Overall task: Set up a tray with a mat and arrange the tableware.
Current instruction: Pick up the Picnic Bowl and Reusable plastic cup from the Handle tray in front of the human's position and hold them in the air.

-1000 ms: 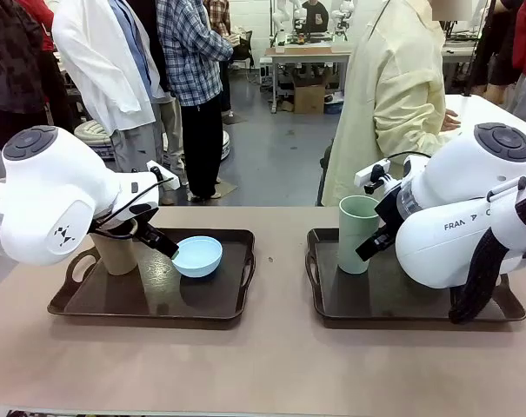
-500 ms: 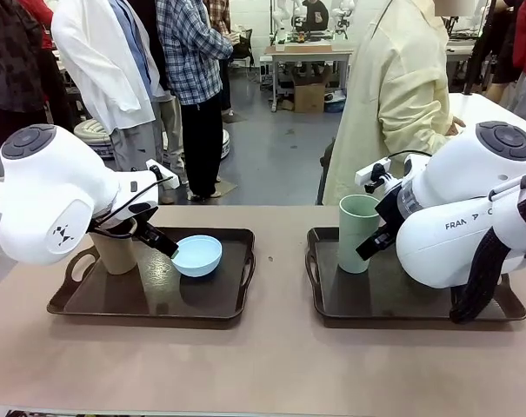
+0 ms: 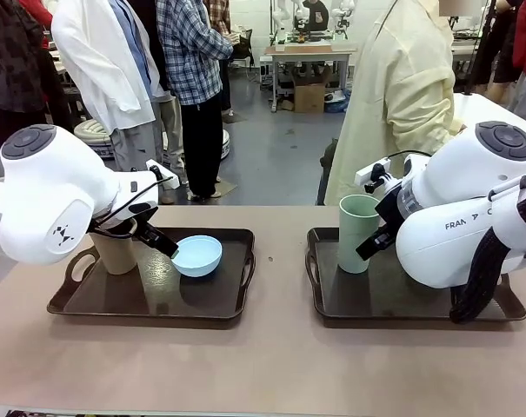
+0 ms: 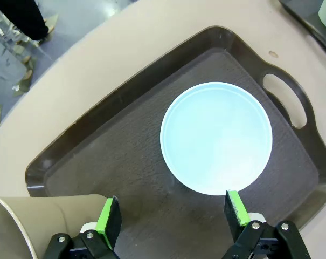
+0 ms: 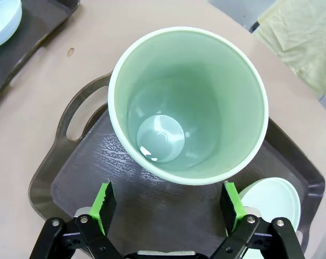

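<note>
Counting two trays (image 3: 149, 314) (image 3: 402, 320), two tumblers (image 3: 115, 254) (image 3: 356, 236), two bowls (image 3: 197, 256) (image 5: 270, 202); both jaws spread, gripping nothing.

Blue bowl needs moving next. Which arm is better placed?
Left. The left gripper hangs open over the pale blue bowl on the left tray; the right gripper stands open at the pale green tumbler on the other tray.

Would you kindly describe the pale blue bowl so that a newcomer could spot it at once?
On the tan table, look at the dark tray on the robot's left. The pale blue bowl sits on it. Unlike the tall tan-brown tumbler beside it, it is low, wide and round.
</note>
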{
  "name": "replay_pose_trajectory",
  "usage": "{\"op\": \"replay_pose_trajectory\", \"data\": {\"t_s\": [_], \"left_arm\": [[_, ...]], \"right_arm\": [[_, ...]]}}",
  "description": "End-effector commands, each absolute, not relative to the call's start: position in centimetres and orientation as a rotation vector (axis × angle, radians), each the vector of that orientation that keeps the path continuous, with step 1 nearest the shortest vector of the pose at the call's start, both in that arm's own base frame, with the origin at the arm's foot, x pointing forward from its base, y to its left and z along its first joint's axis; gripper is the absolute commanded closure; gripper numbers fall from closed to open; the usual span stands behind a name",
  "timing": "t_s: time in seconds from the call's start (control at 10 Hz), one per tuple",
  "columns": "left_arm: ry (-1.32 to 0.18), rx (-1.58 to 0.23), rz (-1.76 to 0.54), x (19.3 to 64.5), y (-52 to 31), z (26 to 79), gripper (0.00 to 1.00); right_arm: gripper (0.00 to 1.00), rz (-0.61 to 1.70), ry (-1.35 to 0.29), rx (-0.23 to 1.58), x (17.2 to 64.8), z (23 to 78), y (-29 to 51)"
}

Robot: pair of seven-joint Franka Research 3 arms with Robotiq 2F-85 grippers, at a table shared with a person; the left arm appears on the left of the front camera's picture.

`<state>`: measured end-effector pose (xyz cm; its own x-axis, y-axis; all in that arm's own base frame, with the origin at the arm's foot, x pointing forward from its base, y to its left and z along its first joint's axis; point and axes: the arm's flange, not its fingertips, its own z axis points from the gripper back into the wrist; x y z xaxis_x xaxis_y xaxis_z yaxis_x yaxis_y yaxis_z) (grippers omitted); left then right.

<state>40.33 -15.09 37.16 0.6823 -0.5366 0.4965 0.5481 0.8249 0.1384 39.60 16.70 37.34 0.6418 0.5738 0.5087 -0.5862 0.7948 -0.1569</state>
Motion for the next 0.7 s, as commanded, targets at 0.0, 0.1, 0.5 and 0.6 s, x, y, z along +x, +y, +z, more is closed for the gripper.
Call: {"op": "replay_pose_trajectory", "data": {"t_s": [0.0, 0.1, 0.5, 0.6], "left_arm": [[-0.550, -0.022, -0.608, 40.3, -15.1, 37.2, 0.00], [-0.550, -0.022, -0.608, 40.3, -15.1, 37.2, 0.00], [-0.575, 0.009, -0.536, 36.4, -16.7, 44.6, 0.00], [-0.557, -0.010, -0.542, 34.8, -16.7, 46.5, 0.00]], "right_arm": [[0.00, 0.661, -0.572, 0.023, 39.6, 37.3, 16.7], [0.00, 0.661, -0.572, 0.023, 39.6, 37.3, 16.7], [0.00, 0.587, -0.646, -0.115, 35.1, 44.6, 18.3], [0.00, 0.548, -0.641, -0.191, 33.1, 46.3, 17.9]]}}
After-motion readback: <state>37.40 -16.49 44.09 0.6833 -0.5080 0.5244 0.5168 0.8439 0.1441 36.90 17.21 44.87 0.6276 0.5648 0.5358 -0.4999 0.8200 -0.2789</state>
